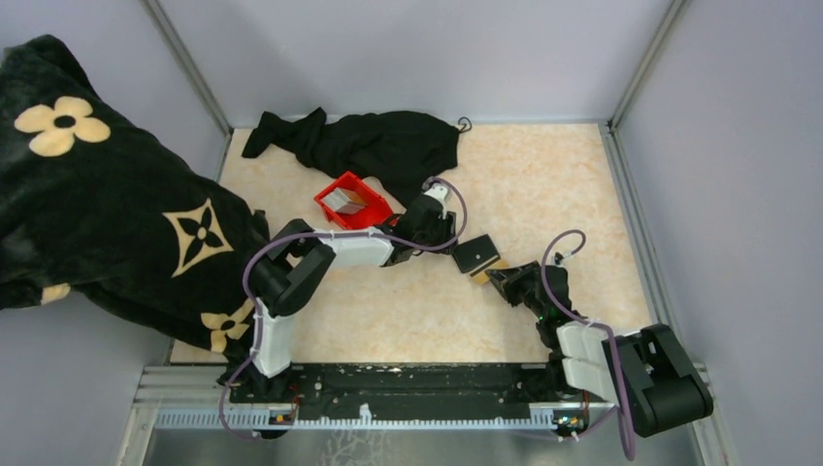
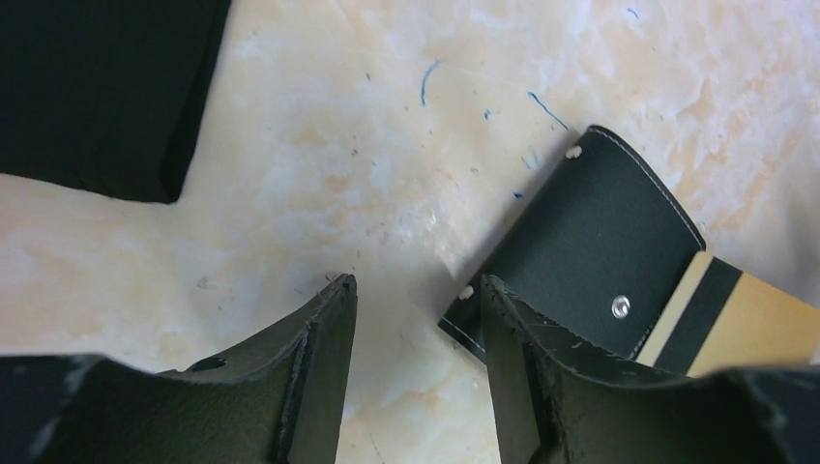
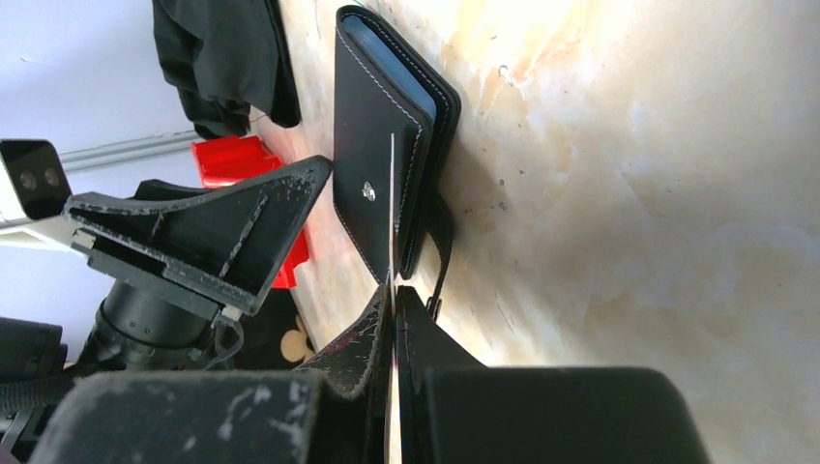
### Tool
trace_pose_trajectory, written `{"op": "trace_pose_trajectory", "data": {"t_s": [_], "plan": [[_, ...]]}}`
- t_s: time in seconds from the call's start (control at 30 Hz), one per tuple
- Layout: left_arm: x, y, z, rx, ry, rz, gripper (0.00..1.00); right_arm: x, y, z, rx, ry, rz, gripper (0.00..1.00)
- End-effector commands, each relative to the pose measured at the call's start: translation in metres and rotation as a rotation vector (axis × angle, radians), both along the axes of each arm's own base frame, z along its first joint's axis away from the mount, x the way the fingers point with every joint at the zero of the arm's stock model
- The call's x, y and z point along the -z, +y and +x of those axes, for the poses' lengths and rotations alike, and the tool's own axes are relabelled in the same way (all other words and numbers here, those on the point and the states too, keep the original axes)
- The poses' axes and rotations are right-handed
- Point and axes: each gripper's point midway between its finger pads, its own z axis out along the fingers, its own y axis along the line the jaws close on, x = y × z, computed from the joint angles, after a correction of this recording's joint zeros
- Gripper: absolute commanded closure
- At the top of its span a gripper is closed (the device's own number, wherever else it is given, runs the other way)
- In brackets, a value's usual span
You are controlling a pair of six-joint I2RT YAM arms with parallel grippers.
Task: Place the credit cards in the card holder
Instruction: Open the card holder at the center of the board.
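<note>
1. One card [image 3: 392, 208] is pinched edge-on in the right hand [image 3: 393, 290], its tip at the holder [image 3: 372, 126].
2. Holder lies mid-counter [image 1: 543, 175], near the red bin [image 1: 352, 202].
3. Left hand [image 2: 416, 290] is spread and empty, over the holder's corner.

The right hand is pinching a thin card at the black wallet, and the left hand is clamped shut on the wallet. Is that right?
Not quite. The left hand is open, not clamped on the wallet: the left wrist view shows its fingers apart, the wallet's corner beside one. The right hand does pinch the thin card there.
</note>
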Motion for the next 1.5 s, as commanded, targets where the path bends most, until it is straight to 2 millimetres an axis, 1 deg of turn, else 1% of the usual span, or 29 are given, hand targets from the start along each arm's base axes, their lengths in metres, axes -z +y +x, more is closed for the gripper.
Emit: {"op": "trace_pose_trajectory", "data": {"t_s": [0.0, 0.1, 0.2, 0.37, 0.63, 0.87, 1.07, 1.23, 1.47], "plan": [[0.006, 0.006, 0.018, -0.044, -0.02, 0.046, 0.43, -0.016, 0.002, 0.008, -0.001, -0.07, 0.024, 1.0], [0.003, 0.001, 0.026, -0.045, -0.034, 0.043, 0.44, -0.015, 0.002, 0.007, -0.001, -0.066, 0.024, 1.0], [0.005, -0.003, 0.031, -0.037, -0.033, 0.048, 0.45, -0.013, 0.002, 0.007, -0.004, -0.06, 0.022, 1.0], [0.012, -0.007, 0.032, -0.022, -0.015, 0.058, 0.47, -0.01, 0.003, 0.006, -0.012, -0.052, 0.017, 1.0], [0.028, -0.006, 0.025, -0.004, 0.019, 0.073, 0.51, -0.006, 0.001, 0.0, -0.008, -0.039, 0.019, 1.0], [0.036, -0.005, 0.018, 0.013, 0.044, 0.072, 0.59, -0.005, -0.003, -0.007, 0.004, -0.034, 0.013, 1.0], [0.042, -0.006, 0.01, 0.03, 0.072, 0.057, 0.61, -0.002, -0.006, -0.01, 0.014, -0.027, -0.002, 1.0], [0.042, -0.009, 0.006, 0.044, 0.086, 0.04, 0.62, 0.004, -0.006, -0.013, 0.01, -0.005, -0.002, 1.0], [0.041, -0.015, 0.0, 0.071, 0.106, 0.02, 0.65, 0.013, -0.005, -0.017, 0.012, 0.025, -0.006, 1.0]]}}
